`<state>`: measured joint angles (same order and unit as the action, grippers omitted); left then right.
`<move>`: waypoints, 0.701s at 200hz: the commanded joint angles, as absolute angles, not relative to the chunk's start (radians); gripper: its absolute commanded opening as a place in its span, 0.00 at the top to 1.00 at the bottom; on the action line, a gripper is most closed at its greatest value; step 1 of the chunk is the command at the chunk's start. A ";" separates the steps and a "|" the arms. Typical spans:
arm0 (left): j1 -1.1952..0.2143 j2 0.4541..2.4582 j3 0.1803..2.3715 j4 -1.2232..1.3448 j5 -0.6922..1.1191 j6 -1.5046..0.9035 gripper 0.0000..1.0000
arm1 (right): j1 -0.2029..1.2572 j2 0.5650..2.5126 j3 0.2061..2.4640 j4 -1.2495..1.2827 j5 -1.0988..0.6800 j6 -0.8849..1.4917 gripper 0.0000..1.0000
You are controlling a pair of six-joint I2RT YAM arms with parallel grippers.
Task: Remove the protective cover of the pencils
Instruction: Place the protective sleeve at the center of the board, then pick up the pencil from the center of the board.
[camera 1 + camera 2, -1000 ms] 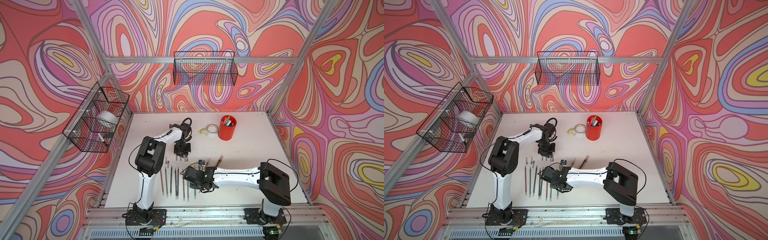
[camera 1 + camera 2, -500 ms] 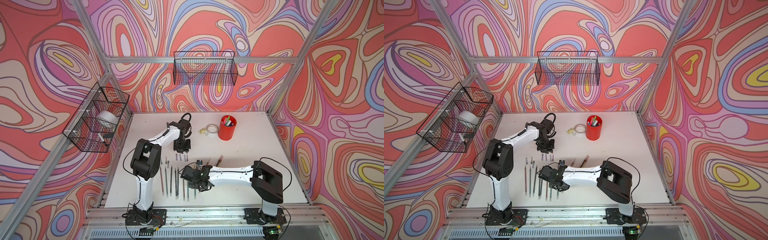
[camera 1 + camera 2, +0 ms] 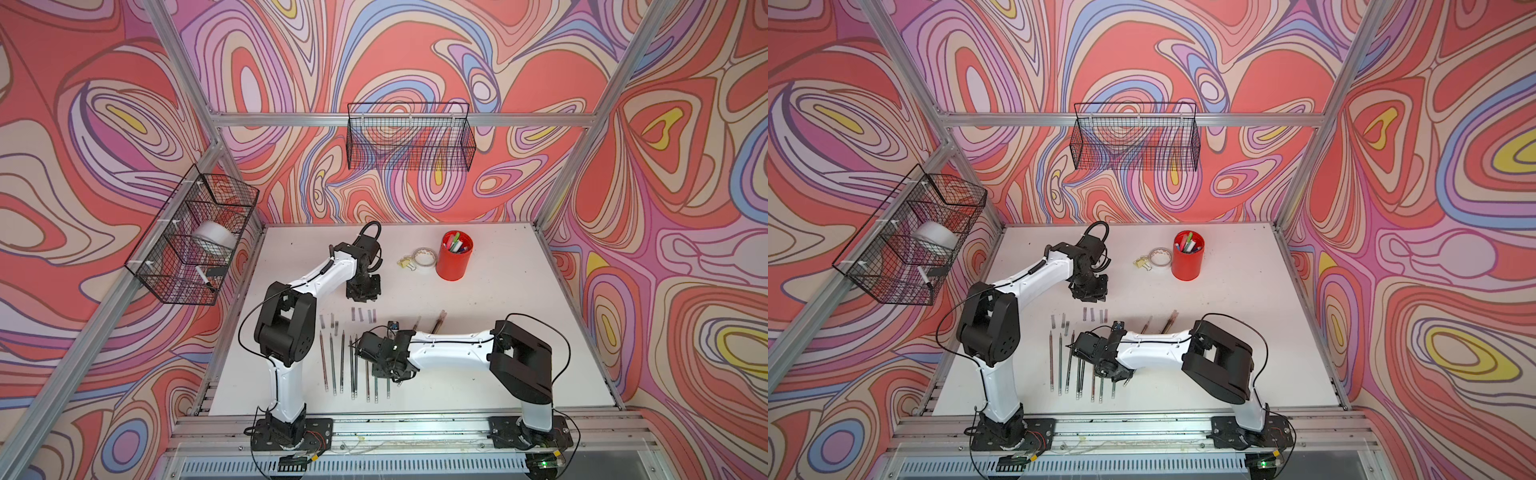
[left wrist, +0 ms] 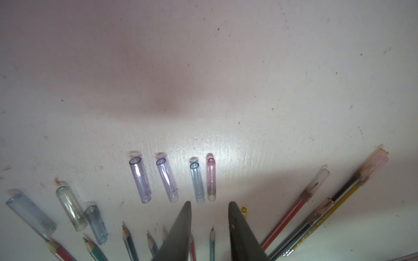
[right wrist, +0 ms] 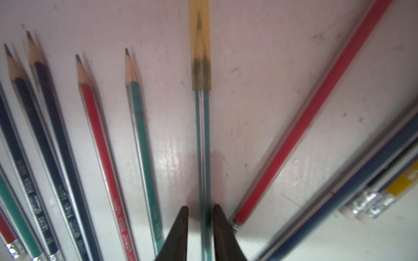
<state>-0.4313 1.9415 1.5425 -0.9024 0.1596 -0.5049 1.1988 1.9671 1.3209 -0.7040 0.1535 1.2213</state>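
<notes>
Several bare pencils (image 3: 341,365) lie in a row near the table's front. My right gripper (image 5: 200,206) hovers low over the row (image 3: 388,365). Its jaws straddle the shaft of a green striped pencil (image 5: 203,135) whose tip sits inside a yellow protective cover (image 5: 200,45); they stand narrowly open, with a sliver of gap. Farther back, my left gripper (image 4: 210,203) is open and empty above the table (image 3: 363,293). Several clear removed covers (image 4: 167,180) lie just beyond its fingertips. Covered pencils (image 4: 316,183) lie slanted behind the right arm (image 3: 438,320).
A red cup (image 3: 455,262) of markers stands at the back, with a tape roll (image 3: 424,257) and a yellow clip (image 3: 405,262) beside it. Wire baskets hang on the back wall (image 3: 409,137) and the left wall (image 3: 195,237).
My right arm has slid a little to the left and its jaws have narrowed around the green pencil. The left arm's elbow has swung left, and its gripper has opened slightly.
</notes>
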 commanded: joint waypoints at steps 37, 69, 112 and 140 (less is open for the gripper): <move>-0.433 1.792 1.474 -0.832 0.103 -0.511 0.68 | 1.193 2.020 1.345 -0.777 0.151 1.224 0.77; -0.433 1.713 1.427 -0.777 0.082 -0.514 0.67 | 1.193 2.037 1.356 -0.783 0.141 1.220 0.87; -0.432 1.618 1.369 -0.706 0.070 -0.515 0.64 | 1.193 2.042 1.357 -0.777 0.141 1.217 0.91; -0.430 1.569 1.340 -0.671 0.066 -0.517 0.63 | 1.193 2.031 1.363 -0.770 0.143 1.212 0.92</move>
<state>-0.4313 1.6180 1.3636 -0.7227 0.0883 -0.5083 1.1980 1.9942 1.3621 -0.7563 0.1520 1.2175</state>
